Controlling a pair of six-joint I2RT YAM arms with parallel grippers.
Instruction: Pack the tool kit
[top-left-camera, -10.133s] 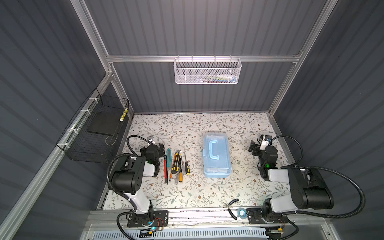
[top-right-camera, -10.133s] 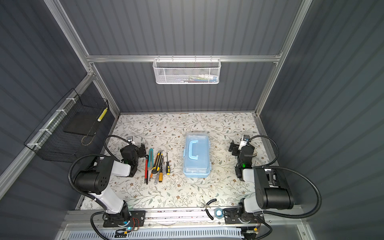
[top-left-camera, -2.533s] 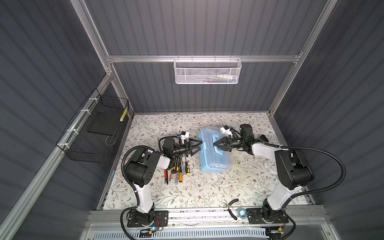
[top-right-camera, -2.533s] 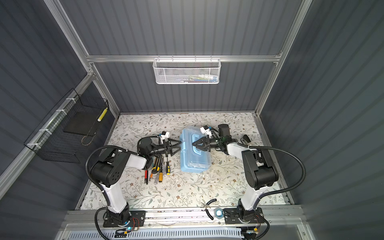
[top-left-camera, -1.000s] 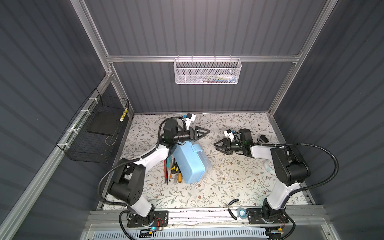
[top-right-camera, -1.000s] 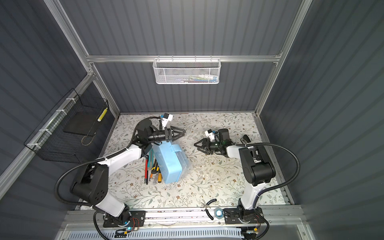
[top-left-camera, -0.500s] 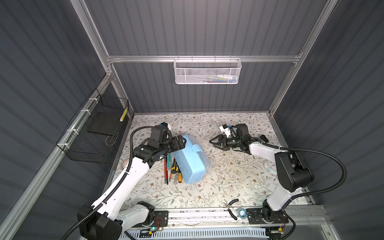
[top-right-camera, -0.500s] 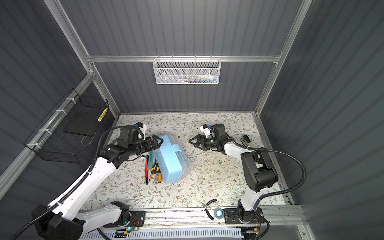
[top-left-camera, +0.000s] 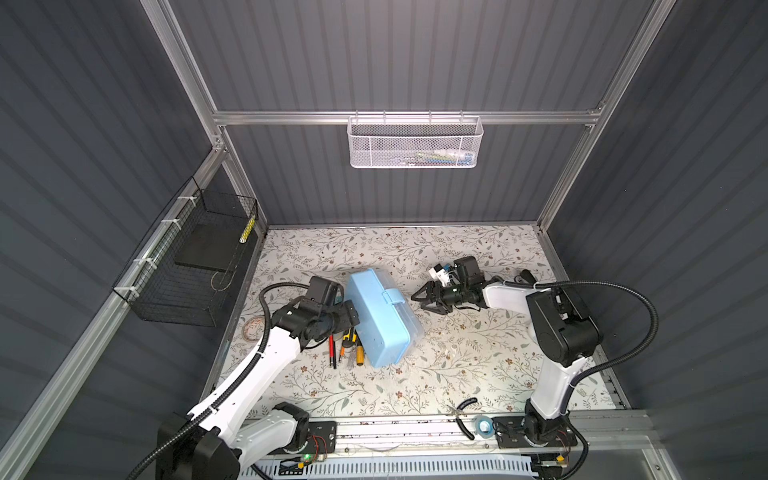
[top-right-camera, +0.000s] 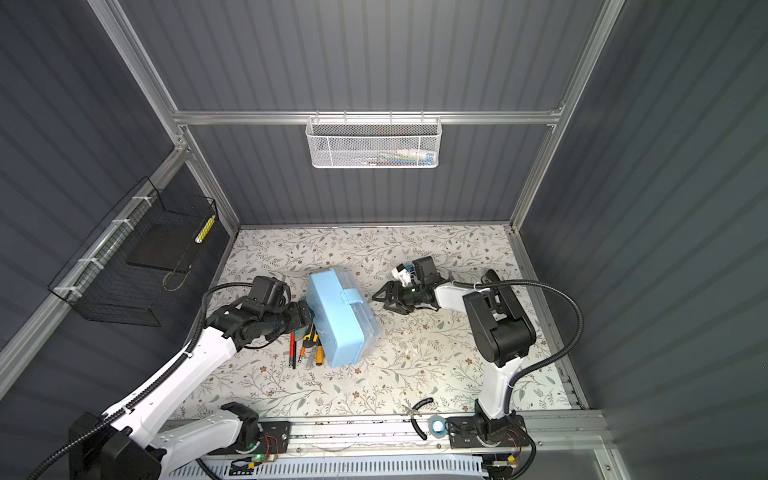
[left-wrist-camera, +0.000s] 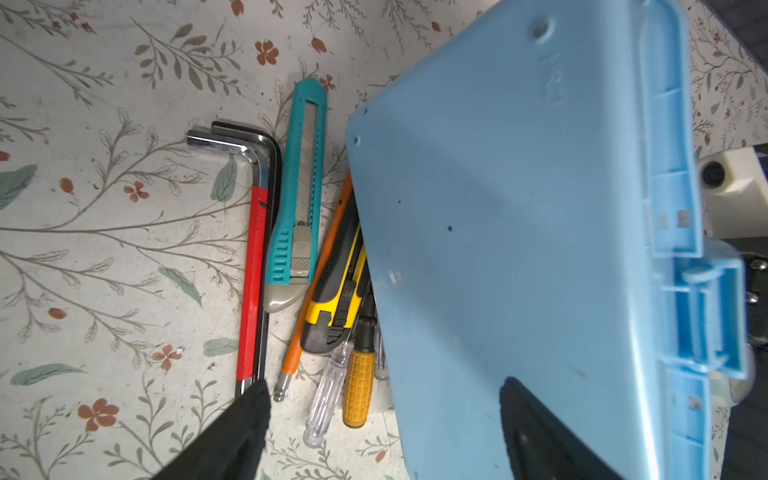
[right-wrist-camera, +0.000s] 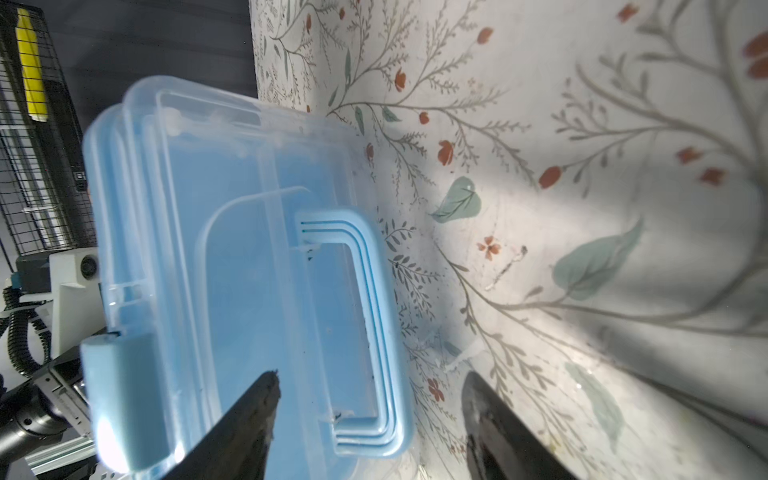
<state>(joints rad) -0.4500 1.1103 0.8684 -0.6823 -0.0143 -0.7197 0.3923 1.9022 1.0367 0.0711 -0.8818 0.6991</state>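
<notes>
My light-blue tool box (top-left-camera: 384, 320), flat and central seconds ago, now leans tipped over the hand tools (top-left-camera: 347, 349) at left. The left gripper (top-left-camera: 352, 316) has jaws spread against its base; the right gripper (top-left-camera: 422, 300), jaws released, sits just right. I judge it needs righting first.

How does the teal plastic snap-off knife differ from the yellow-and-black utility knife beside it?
Colour: the teal plastic snap-off knife is a single colour with a grey slider, while the yellow-and-black utility knife is two-tone.
Exposure: the teal knife lies fully in view, while the yellow-and-black one is partly hidden by the tipped light-blue plastic box.
Shared: both lie in the tool pile on the floral mat.
</notes>
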